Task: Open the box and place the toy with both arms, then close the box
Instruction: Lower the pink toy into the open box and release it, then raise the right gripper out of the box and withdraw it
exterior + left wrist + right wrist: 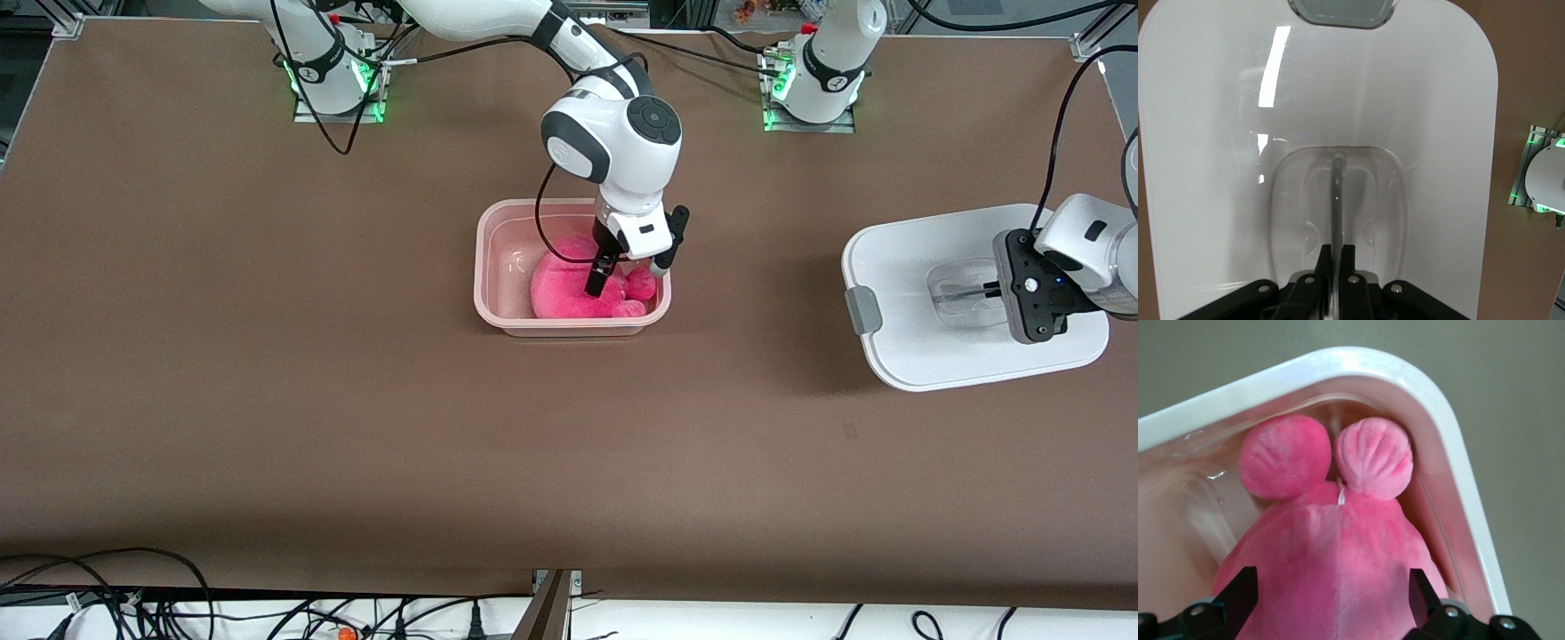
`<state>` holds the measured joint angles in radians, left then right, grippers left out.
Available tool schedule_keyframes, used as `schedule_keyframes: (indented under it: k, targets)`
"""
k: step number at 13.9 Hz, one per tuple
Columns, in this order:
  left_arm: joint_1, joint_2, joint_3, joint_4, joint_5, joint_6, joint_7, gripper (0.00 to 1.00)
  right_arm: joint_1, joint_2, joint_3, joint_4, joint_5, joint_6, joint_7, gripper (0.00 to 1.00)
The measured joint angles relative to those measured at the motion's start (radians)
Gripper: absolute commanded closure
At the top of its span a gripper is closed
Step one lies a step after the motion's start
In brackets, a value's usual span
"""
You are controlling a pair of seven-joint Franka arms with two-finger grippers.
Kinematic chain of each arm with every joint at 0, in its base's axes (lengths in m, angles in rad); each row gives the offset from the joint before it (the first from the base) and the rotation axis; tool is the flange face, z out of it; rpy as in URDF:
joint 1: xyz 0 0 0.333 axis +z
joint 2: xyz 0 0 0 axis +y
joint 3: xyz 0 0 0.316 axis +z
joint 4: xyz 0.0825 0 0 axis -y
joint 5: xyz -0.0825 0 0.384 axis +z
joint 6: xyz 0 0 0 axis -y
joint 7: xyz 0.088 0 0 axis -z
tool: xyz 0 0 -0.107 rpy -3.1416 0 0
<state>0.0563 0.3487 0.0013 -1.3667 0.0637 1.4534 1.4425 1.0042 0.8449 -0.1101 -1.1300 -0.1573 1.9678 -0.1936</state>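
Front view gave us the box [503, 267] near the middle of the table, its lid [925, 356] off and held up in the air by the left gripper, well apart from it, toward the left arm's end of the table. We saw the toy [564, 289] lying inside the open box, in the part nearer the left arm's end, with its two round pink bumps pressed close to a rounded corner of the box wall in the right wrist view. The right gripper [600, 283] was above the box, over the toy; in the right wrist view we saw its fingers [1238, 593] spread apart, one on each side of the plush body [1325, 567], without squeezing it. The left gripper [1000, 290] sat over the lid's clear recessed handle [965, 292]. In the left wrist view we saw the lid [1218, 167] below that gripper [1335, 257], whose fingers were drawn together on the thin bar of the handle [1337, 200]. One grey clip [861, 309] showed on the lid's edge facing the box.
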Motion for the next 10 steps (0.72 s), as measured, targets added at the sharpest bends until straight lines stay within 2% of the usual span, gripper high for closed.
schedule_keyframes:
  k: [2,4,7,10]
  targets:
    - [0.000,0.000,0.000,0.000,0.000,0.000,0.000,1.00,-0.008,-0.009,-0.018,0.023,0.002,-0.038,0.009,0.00]
    - [0.000,0.000,0.000,0.000,0.000,0.000,0.000,1.00,-0.061,-0.054,-0.035,0.042,0.023,-0.059,0.019,0.00]
    - [0.000,0.000,-0.001,0.000,0.000,-0.001,0.000,1.00,-0.179,-0.192,-0.044,0.048,0.070,-0.196,0.015,0.00]
    - [-0.001,0.002,-0.014,-0.001,-0.008,-0.016,0.001,1.00,-0.196,-0.365,-0.134,-0.062,0.109,-0.272,0.018,0.00]
